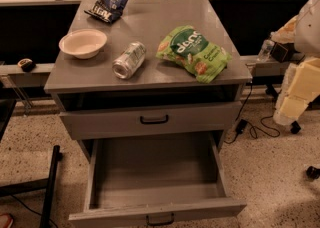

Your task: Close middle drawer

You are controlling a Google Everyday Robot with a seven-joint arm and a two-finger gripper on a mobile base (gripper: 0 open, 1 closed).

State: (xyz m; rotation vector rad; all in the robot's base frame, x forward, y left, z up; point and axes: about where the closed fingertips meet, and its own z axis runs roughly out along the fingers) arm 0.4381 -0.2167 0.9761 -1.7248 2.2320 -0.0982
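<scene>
Speckled floor (pixel 272 177) under open middle drawer (pixel 156 169); gripper (pixel 296 94) at right edge, state unclear.

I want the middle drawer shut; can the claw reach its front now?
Probably yes: the claw sits at the right edge beside the cabinet, with only floor and a cable between it and the pulled-out middle drawer.

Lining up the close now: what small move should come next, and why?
Probably bring the gripper left and down toward the front of the middle drawer. The gripper hangs at the right edge, off to the side of the cabinet, nowhere near that front panel, while the drawer stands pulled far out and needs a push inward.
</scene>
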